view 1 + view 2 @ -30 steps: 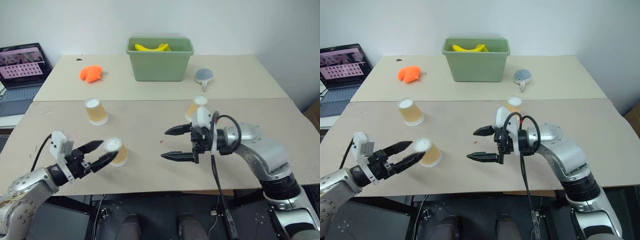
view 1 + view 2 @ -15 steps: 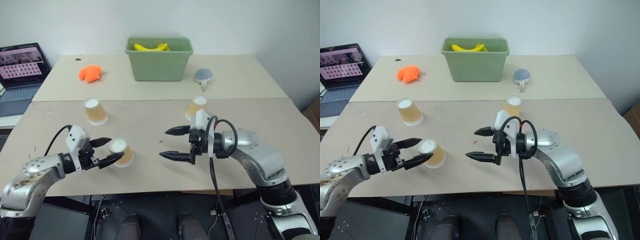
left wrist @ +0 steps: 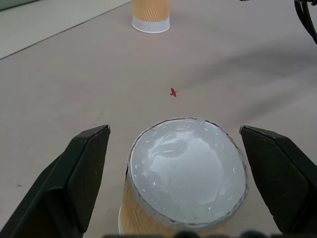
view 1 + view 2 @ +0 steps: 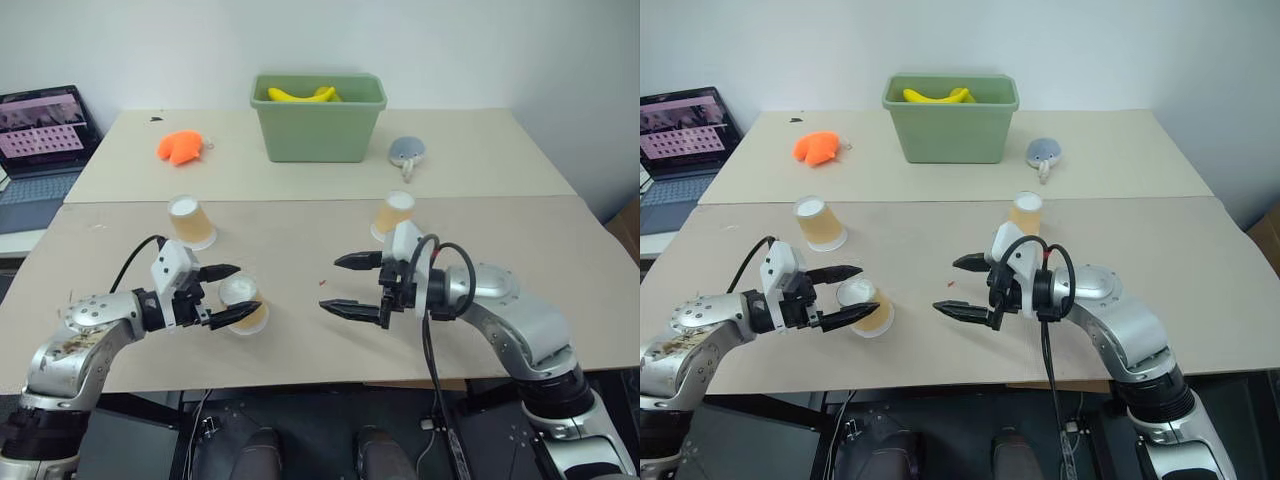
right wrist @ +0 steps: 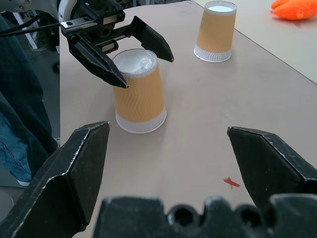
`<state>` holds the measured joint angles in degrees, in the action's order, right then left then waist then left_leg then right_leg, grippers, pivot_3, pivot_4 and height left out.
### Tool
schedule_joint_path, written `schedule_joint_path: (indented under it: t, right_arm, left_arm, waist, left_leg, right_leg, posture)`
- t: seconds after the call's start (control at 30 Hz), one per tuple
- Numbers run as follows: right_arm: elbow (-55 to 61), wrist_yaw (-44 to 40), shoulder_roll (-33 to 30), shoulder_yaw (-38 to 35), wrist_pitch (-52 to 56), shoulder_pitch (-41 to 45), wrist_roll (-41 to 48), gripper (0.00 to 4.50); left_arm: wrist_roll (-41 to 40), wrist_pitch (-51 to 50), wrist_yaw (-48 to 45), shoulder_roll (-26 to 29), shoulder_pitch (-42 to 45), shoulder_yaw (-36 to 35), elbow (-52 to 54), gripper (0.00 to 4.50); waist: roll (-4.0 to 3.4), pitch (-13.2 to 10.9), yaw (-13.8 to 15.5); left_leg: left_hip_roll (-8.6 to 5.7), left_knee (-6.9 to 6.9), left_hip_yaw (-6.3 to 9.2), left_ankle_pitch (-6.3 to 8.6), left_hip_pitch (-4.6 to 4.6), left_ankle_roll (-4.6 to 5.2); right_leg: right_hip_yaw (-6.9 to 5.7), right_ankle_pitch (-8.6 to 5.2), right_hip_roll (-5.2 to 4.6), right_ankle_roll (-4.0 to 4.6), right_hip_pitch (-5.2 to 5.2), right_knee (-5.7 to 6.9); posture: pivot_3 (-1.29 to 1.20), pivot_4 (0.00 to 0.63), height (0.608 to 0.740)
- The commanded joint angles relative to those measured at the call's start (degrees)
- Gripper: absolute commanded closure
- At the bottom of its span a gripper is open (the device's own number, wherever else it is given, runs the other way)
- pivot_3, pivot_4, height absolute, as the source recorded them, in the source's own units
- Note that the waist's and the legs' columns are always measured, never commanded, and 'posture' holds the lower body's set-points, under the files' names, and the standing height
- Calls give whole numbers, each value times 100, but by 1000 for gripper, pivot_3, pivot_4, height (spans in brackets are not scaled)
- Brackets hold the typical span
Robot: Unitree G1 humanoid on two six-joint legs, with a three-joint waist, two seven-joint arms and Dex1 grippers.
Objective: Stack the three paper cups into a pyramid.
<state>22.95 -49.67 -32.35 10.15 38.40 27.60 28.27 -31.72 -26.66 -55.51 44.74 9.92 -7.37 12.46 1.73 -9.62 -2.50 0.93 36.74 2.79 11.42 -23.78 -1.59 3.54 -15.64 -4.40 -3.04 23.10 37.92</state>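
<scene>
Left claw (image 4: 231, 291) wide, straddling near cup (image 4: 243, 303), not gripping yet.
Your right claw (image 4: 347, 283) waits wide over the surface (image 4: 300, 240); the other cups (image 4: 192, 222) are apart.

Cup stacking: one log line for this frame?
stage: reach | left gripper: open, straddling nearest paper cup, no grip visible | right gripper: open, empty | other two cups: standing apart | pyramid: not started
</scene>
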Motion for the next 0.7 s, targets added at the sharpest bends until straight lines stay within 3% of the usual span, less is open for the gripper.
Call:
schedule_joint_path:
  t: [0.03,0.13,0.17,0.3,0.57,0.7]
  right_arm:
    - [219,35,-26,-93,-14,14,42,64]
    - [202,48,-27,-95,-30,32,25,64]
    - [192,50,-27,-98,-36,38,21,0]
    - [176,76,-11,-98,-49,57,1,0]
    - [97,135,8,-39,-103,81,-99,0]
    - [-116,277,106,-43,-158,207,-249,0]
  left_arm:
    - [-63,-41,-69,7,76,-60,63,0]
    - [-65,-72,-82,2,77,-59,72,0]
    - [-67,-87,-81,-2,83,-58,75,533]
    - [-60,-131,-91,4,97,-75,71,1870]
    - [-23,-187,-51,-7,364,-88,-23,1955]
    - [15,-202,-143,-94,933,103,-356,1955]
  waist:
    - [0,0,2]
    - [0,0,7]
    - [0,0,8]
    - [0,0,6]
    - [0,0,10]
    - [1,0,11]
  left_leg:
    - [0,0,1,0,0,0]
    - [-1,0,1,0,0,0]
    - [-1,0,0,0,0,0]
    - [0,0,0,0,0,0]
    - [-1,0,1,0,0,0]
    - [-2,2,1,0,0,0]
  right_leg:
    - [0,0,0,0,0,2]
    - [0,0,0,0,-1,1]
    - [0,0,-1,0,0,1]
    - [0,0,0,0,0,1]
    - [0,0,0,0,0,1]
    - [-1,0,0,0,-1,3]
  posture:
    - [0,150,732]
    - [0,150,732]
    - [0,150,732]
    - [0,150,732]
    - [0,150,732]
    - [0,150,732]
